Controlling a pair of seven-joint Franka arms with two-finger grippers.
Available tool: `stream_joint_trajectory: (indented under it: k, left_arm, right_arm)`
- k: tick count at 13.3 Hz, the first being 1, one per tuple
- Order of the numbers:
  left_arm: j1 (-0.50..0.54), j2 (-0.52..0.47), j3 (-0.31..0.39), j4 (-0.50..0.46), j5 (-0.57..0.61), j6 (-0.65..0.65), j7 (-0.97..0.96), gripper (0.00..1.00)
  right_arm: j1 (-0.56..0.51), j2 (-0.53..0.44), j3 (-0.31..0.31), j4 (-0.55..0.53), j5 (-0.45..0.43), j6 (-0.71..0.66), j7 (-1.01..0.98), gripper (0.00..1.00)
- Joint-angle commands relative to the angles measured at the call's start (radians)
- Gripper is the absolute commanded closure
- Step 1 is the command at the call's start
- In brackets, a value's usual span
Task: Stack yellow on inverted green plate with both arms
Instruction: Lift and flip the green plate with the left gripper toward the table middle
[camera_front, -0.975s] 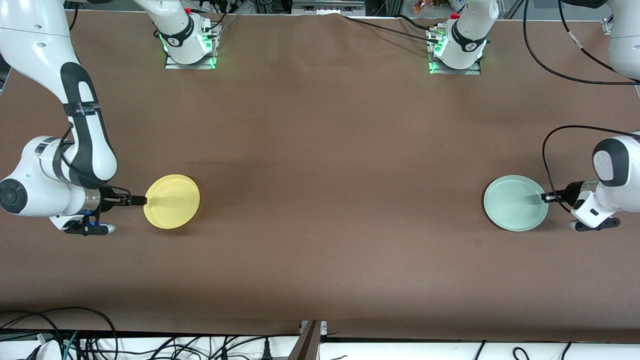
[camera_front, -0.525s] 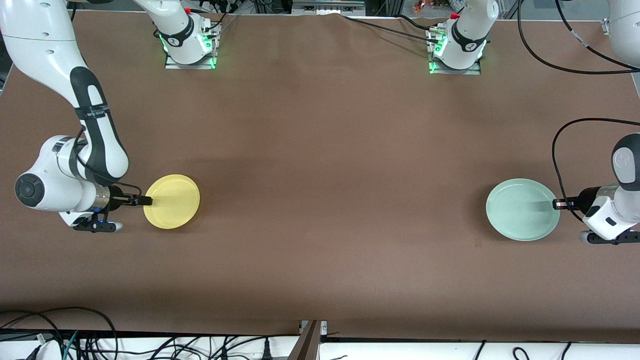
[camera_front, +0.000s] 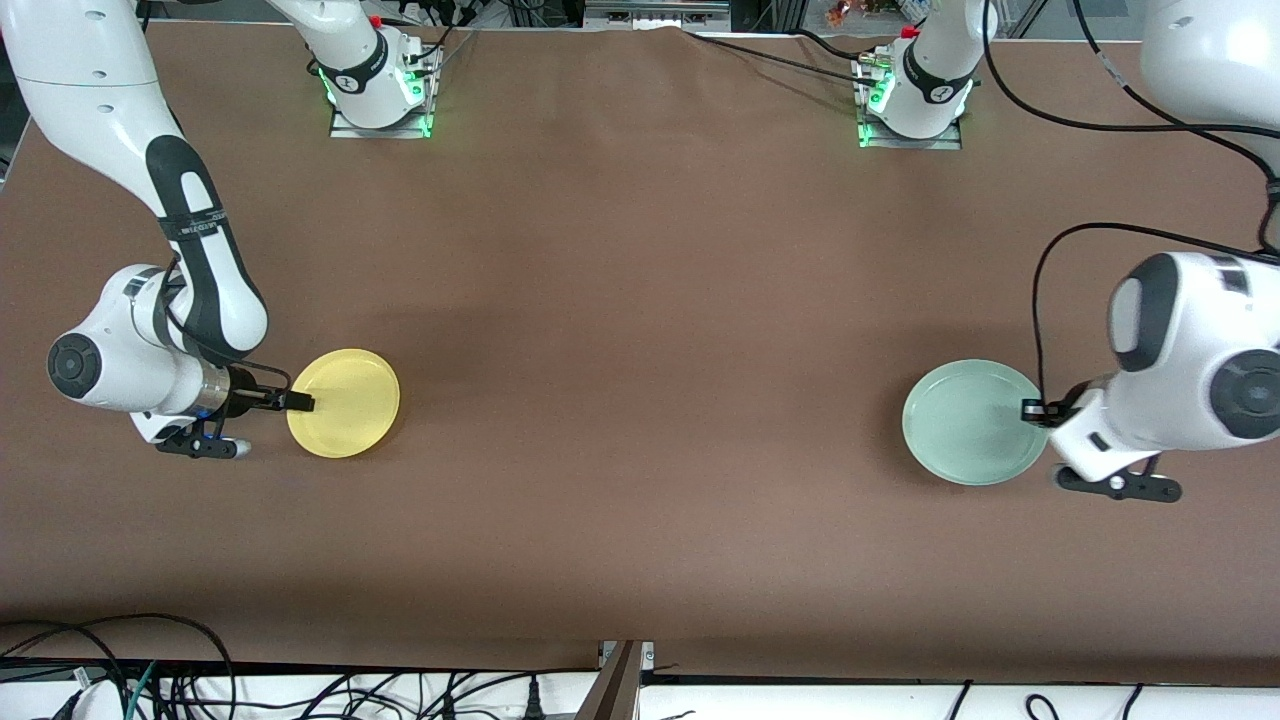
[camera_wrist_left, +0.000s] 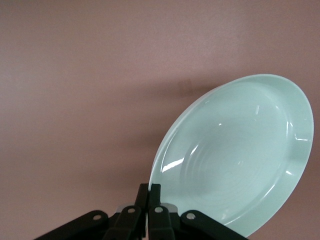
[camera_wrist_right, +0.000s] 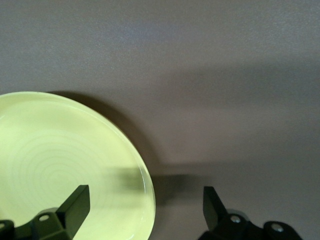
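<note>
The yellow plate (camera_front: 345, 403) lies rim up on the brown table toward the right arm's end. My right gripper (camera_front: 300, 403) is low at its edge and open. In the right wrist view the yellow plate's (camera_wrist_right: 65, 165) rim sits between the spread fingers of my right gripper (camera_wrist_right: 145, 195), which do not touch it. The pale green plate (camera_front: 970, 425) is toward the left arm's end, hollow side up. My left gripper (camera_front: 1032, 410) is shut on its rim. In the left wrist view the green plate (camera_wrist_left: 235, 155) is tilted and casts a shadow on the table, with my left gripper (camera_wrist_left: 152, 187) pinching its edge.
The two arm bases (camera_front: 380, 95) (camera_front: 910, 100) with green lights stand along the edge farthest from the front camera. Cables (camera_front: 120, 680) lie past the nearest edge. Brown table (camera_front: 640, 350) spans between the plates.
My left arm has carried the green plate toward the table's middle, and its wrist has swung up. My right gripper has edged slightly farther over the yellow plate's rim. The yellow plate has not moved.
</note>
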Motion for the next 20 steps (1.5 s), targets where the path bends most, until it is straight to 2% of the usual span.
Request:
stream_joint_trajectory:
  k: [1, 3, 6, 8, 10, 13, 14, 15, 17, 19, 20]
  left_arm:
    - [-0.126, -0.008, 0.024, 0.035, 0.124, -0.103, -0.112, 1.00]
    - [-0.188, -0.008, 0.022, 0.050, 0.174, -0.154, -0.155, 1.00]
    - [-0.315, -0.006, 0.024, 0.109, 0.232, -0.258, -0.260, 1.00]
    - [-0.438, 0.003, 0.025, 0.100, 0.360, -0.275, -0.360, 1.00]
    - [-0.548, 0.047, 0.025, 0.100, 0.453, -0.361, -0.429, 1.00]
    - [-0.624, 0.075, 0.025, 0.098, 0.474, -0.389, -0.553, 1.00]
    - [-0.654, 0.084, 0.025, 0.098, 0.474, -0.390, -0.583, 1.00]
    - [-0.688, 0.098, 0.027, 0.101, 0.476, -0.390, -0.609, 1.00]
    - [-0.749, 0.124, 0.041, 0.101, 0.493, -0.395, -0.658, 1.00]
    - [-0.806, 0.149, 0.042, 0.101, 0.542, -0.397, -0.718, 1.00]
    - [-0.831, 0.153, 0.042, 0.101, 0.574, -0.397, -0.727, 1.00]
  right_arm:
    - [-0.008, -0.038, 0.011, -0.058, 0.022, 0.033, -0.024, 0.00]
    - [-0.008, -0.036, 0.011, -0.058, 0.041, 0.033, -0.033, 0.00]
    - [-0.018, -0.027, 0.008, -0.057, 0.184, 0.029, -0.198, 0.00]
    - [-0.025, -0.027, 0.008, -0.057, 0.195, 0.029, -0.231, 0.00]
    - [-0.025, -0.027, 0.008, -0.055, 0.195, 0.023, -0.235, 0.00]
    - [-0.025, -0.027, 0.006, -0.055, 0.195, 0.021, -0.268, 0.00]
    - [-0.027, -0.027, 0.006, -0.055, 0.195, 0.021, -0.269, 0.04]
    - [-0.025, -0.027, 0.005, -0.054, 0.195, 0.020, -0.269, 0.19]
    - [-0.025, -0.028, 0.005, -0.049, 0.194, 0.015, -0.271, 0.64]
    - [-0.025, -0.028, 0.005, -0.048, 0.192, 0.007, -0.272, 0.91]
    - [-0.025, -0.028, 0.005, -0.046, 0.190, -0.002, -0.272, 0.99]
